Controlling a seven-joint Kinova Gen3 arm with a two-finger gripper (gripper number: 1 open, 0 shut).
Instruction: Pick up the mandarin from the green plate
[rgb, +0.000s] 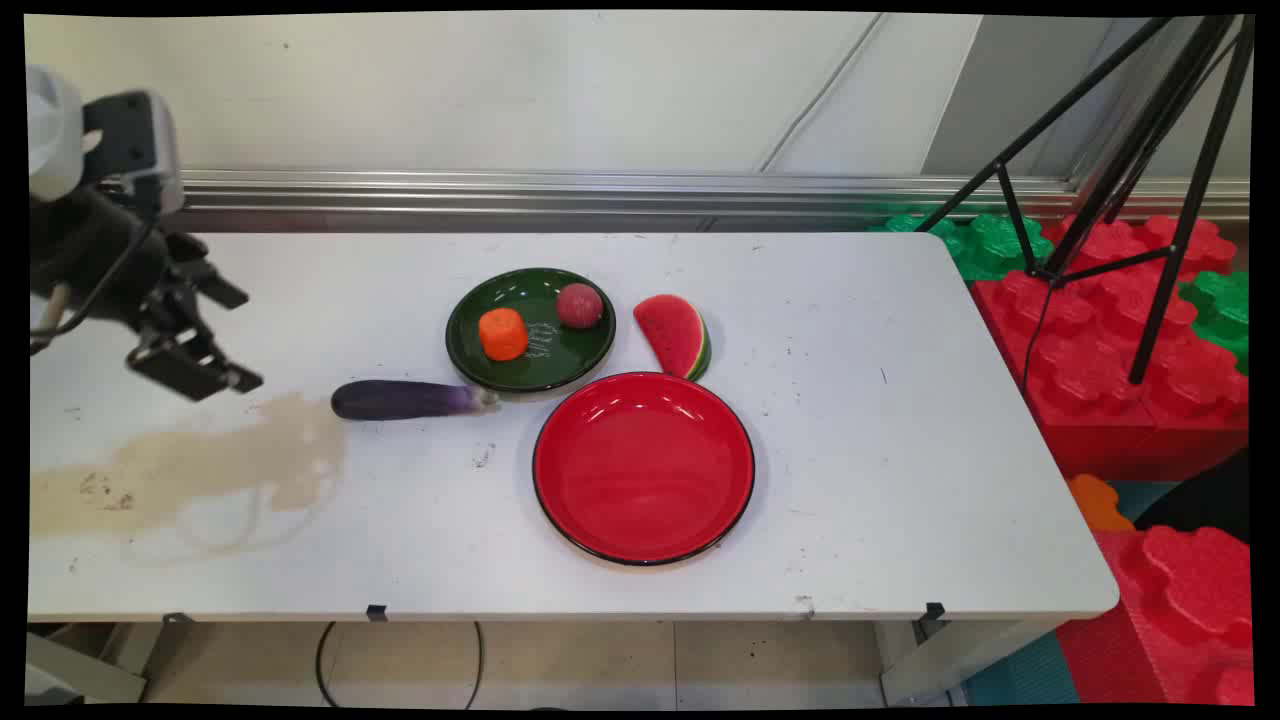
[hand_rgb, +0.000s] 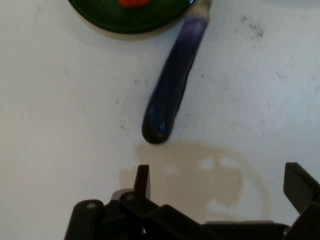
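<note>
Gripper (rgb: 205, 335) above table's (rgb: 900, 450) left side, jaws wide w/ nothing between, eggplant (rgb: 405, 399) nearest, just right of its tan shadow (rgb: 200, 465), stem end touching green plate (rgb: 530, 375).

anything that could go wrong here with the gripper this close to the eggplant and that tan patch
Some risks, as judgements. The gripper, jaws open and empty, hangs over the table's left side near the eggplant. The eggplant is long and round-sided, so a nudge could roll it. Its stem end sits right against the green plate, so a push along it might shift that plate and the orange piece on it. The tan patch just below the gripper is only its shadow; it can't smear.
</note>
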